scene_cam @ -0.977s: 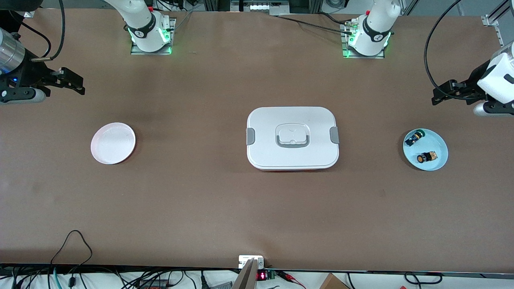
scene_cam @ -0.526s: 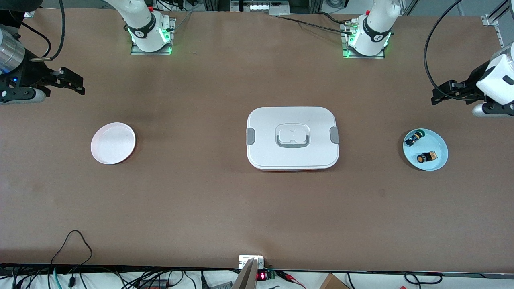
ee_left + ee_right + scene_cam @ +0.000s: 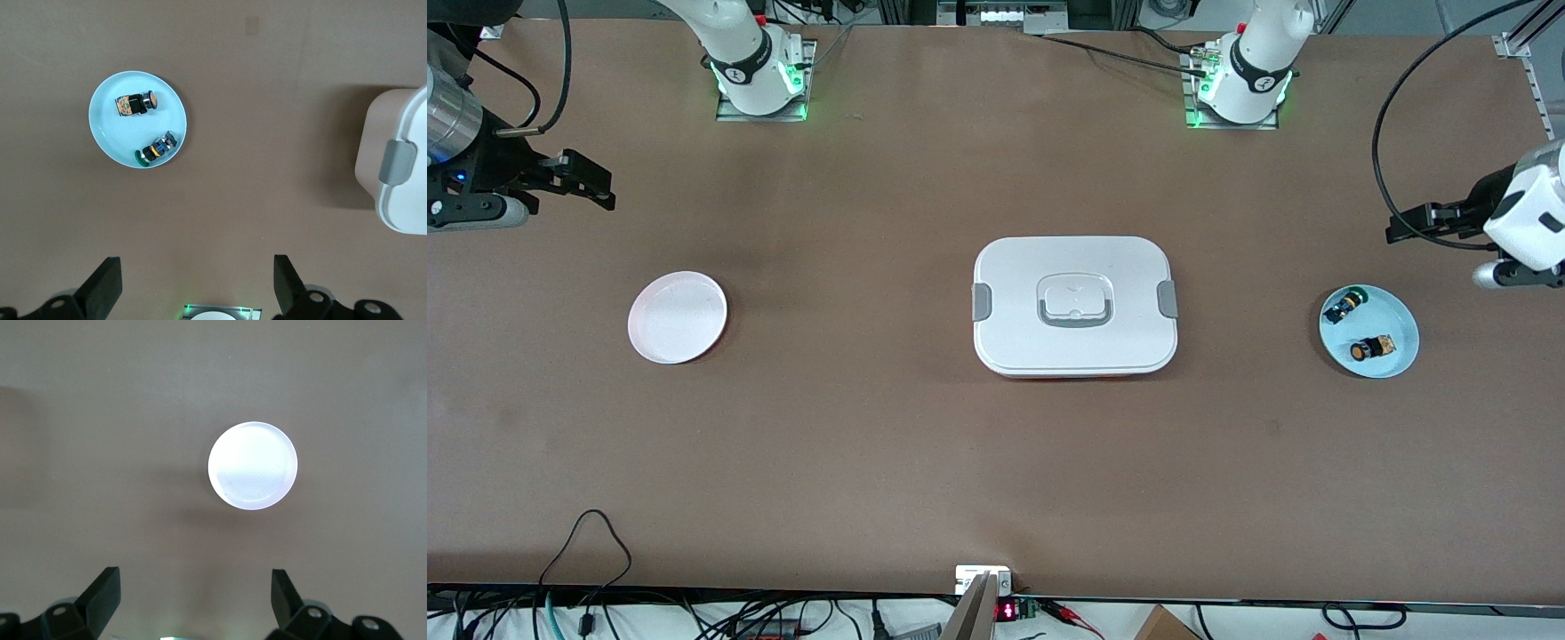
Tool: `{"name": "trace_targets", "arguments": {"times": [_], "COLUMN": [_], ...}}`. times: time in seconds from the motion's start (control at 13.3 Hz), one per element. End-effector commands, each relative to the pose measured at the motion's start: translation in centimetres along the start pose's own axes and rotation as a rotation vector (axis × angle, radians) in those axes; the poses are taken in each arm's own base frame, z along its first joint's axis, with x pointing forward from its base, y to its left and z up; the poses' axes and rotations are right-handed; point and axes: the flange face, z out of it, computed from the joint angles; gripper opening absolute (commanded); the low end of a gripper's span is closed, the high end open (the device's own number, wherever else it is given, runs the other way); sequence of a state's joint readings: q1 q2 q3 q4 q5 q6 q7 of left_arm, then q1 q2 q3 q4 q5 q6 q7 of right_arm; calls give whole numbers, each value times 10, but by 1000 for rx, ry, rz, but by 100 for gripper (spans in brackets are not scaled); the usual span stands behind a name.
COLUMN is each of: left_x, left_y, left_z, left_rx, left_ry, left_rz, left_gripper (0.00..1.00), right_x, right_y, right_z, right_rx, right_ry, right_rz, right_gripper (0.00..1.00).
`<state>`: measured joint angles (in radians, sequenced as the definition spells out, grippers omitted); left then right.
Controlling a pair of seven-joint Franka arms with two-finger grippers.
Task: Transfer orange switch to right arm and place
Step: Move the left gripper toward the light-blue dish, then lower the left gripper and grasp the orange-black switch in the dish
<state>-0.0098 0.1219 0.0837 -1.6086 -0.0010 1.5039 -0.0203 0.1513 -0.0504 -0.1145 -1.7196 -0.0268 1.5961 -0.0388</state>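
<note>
The orange switch (image 3: 1371, 348) lies on its side in a light blue plate (image 3: 1400, 356) toward the left arm's end of the table, also in the left wrist view (image 3: 135, 104). A green-faced button (image 3: 1344, 306) lies beside it in the same plate. My left gripper (image 3: 1399, 229) is open and empty, up in the air over bare table next to the blue plate. My right gripper (image 3: 596, 188) is open and empty at the right arm's end, waiting, with the white plate (image 3: 677, 316) below it in the right wrist view (image 3: 252, 475).
A white lidded box (image 3: 1074, 306) with grey clips sits in the table's middle, its corner showing in the left wrist view (image 3: 400, 167). Both arm bases stand farthest from the front camera. Cables hang near the front edge.
My left gripper has moved toward the blue plate. The right arm has not moved.
</note>
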Motion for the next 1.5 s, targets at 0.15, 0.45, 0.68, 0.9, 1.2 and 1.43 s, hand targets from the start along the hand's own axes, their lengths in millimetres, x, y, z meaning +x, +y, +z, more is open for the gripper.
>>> {"name": "trace_targets", "arguments": {"times": [0.15,0.45,0.68,0.9,1.2,1.43], "left_x": [36,74,103,107,113,107], "left_y": [-30,-72,-114,-132,-141,-140], "left_z": [5,55,124,177,245,279], "left_rx": [-17,-29,-37,-40,-26,-14], "left_ry": [-17,-6,-34,-37,50,116], "left_rz": [32,-22,-84,-106,-92,-91], "left_gripper": [100,100,98,97,97,97], "right_x": [-2,-1,-1,-2,-2,-2], "right_y": [-1,0,0,0,-1,-1], "right_z": [-5,-5,-5,-6,-6,-6], "right_rx": [-4,-4,-4,-4,-4,-2], "right_ry": [4,5,5,2,2,4], "right_rz": [4,4,4,4,5,5], "right_gripper": [100,100,100,100,100,100]}}
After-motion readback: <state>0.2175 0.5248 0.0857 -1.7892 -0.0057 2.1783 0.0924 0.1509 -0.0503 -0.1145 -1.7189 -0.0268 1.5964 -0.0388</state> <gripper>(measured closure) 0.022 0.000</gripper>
